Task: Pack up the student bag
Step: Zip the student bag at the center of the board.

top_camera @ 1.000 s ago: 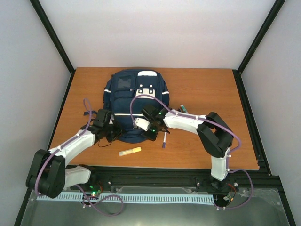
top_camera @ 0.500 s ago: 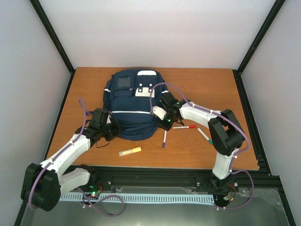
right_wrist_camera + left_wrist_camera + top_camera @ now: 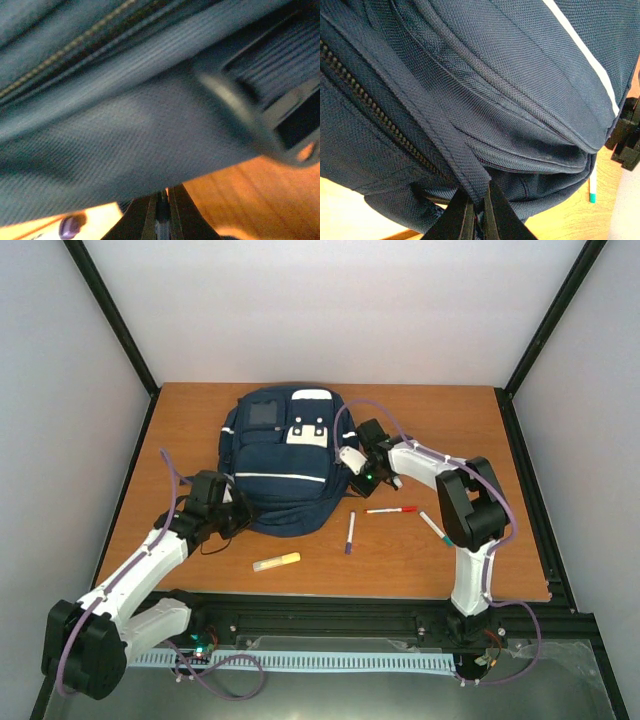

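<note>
The student bag (image 3: 280, 465), navy with a thin white stripe and pale patches, lies flat at the middle of the table. My left gripper (image 3: 236, 517) sits at the bag's near-left corner. In the left wrist view it (image 3: 479, 202) is shut on the navy fabric edge beside the bag's zipper. My right gripper (image 3: 357, 476) is at the bag's right edge. Seen from the right wrist it (image 3: 162, 197) is shut, tips right under the blurred fabric edge (image 3: 125, 140); I cannot make out any fabric between them.
A red pen (image 3: 392, 509), a purple pen (image 3: 349, 533) and a white pen with a teal tip (image 3: 434, 528) lie right of the bag. A yellow highlighter (image 3: 276, 561) lies near the front edge. Black frame posts border the table.
My right gripper slid from the bag's near edge up along its right side, uncovering the pens. My left gripper closed on the fabric edge beside the zipper and drew back slightly to the left.
</note>
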`<state>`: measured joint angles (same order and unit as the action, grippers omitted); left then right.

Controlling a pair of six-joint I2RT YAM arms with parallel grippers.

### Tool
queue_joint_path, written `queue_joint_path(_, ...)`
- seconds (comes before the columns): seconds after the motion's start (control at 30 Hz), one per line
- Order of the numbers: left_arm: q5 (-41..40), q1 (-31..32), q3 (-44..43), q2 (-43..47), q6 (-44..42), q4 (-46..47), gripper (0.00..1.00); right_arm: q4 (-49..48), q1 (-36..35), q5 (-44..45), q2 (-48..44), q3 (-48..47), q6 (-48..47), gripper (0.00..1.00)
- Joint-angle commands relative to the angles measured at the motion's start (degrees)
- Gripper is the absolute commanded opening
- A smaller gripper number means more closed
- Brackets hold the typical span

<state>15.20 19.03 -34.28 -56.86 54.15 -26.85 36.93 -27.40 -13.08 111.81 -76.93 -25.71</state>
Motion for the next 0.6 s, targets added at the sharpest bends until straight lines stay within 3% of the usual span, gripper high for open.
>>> queue_joint_path(0.0, -0.5, -0.5, -1.8, 1.9, -1.6, 0.3, 0.01, -3.2, 1.2, 4.5, 2.8, -4.3, 1.0, 0.03)
queue_joint_path(0.4, -0.6, -0.5, -0.2, 1.7, -1.9, 1.2, 0.02, -4.1, 1.2, 6.4, 4.5, -6.6, 3.8, 0.04)
queue_joint_path(0.57, -0.8, -0.5, -0.9, -0.2, -3.8, 1.5, 0.03, -3.9, 1.2, 3.7, 0.6, -5.3, 4.1, 0.13)
